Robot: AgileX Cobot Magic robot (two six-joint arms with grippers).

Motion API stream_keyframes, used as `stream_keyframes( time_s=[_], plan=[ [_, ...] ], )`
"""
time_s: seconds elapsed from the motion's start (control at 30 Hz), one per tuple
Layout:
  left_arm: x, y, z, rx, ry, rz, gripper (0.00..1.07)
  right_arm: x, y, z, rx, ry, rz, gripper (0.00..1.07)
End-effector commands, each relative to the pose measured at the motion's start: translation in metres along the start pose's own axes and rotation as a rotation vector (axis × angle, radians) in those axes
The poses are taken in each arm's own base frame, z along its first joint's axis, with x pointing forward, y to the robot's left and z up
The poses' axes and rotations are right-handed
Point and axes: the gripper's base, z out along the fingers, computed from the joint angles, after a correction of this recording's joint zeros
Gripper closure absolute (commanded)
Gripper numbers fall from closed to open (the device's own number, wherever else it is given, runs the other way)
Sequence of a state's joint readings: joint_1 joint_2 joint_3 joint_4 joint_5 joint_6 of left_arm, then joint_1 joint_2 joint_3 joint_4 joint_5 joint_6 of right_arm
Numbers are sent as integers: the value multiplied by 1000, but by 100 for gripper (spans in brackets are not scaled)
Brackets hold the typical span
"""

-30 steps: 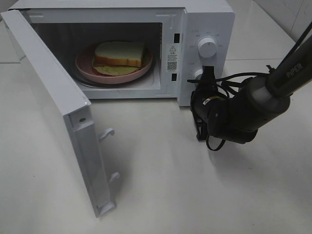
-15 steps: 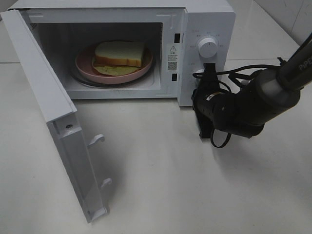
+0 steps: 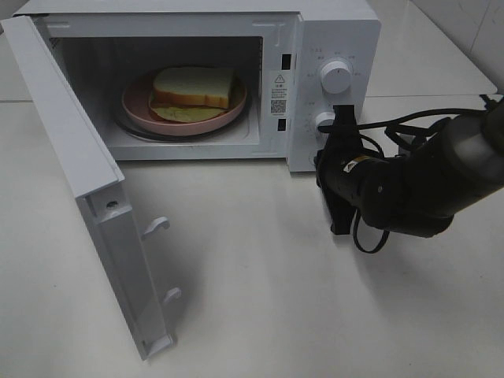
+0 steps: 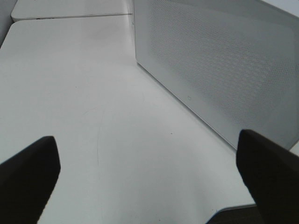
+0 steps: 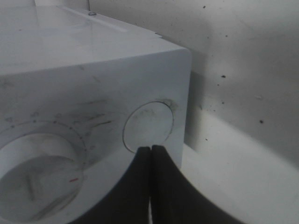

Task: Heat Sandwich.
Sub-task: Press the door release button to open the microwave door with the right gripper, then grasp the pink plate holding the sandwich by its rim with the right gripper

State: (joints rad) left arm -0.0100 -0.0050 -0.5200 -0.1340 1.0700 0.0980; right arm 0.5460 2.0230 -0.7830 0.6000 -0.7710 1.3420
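Sandwich, 1 on 1 plate, shows only overhead; wrist views show right gripper clenched, left gripper spread.

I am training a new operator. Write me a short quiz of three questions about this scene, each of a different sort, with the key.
1. True or false: the microwave door is closed.
2. The sandwich lies on: A) the pink plate; B) a wooden board; C) a blue bowl.
3. Fill in: the right pincer is ____ (open or shut).
Key: 1 false; 2 A; 3 shut.
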Motion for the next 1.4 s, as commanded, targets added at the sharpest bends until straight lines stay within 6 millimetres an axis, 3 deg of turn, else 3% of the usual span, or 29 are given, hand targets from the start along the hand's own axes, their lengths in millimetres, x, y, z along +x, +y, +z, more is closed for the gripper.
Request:
stream_keyframes(
  time_s=[0.03,0.47,0.63,1.03,1.4],
  plan=[
    [2,-1,-2,3,-13,-7,9,-1,2,-11,19,19,-11,107],
    [2,-1,-2,3,-13,-7,9,-1,17,-55,143,130,-148,104],
    [2,-1,-2,3,-13,-7,9,2,20,-68,203,208,-309,103],
    [2,-1,-2,3,-13,-7,9,7,27,-99,230,443,-882,99],
    [2,-1,-2,3,-13,-7,9,11,27,-118,285,640,-1154,96]
  ],
)
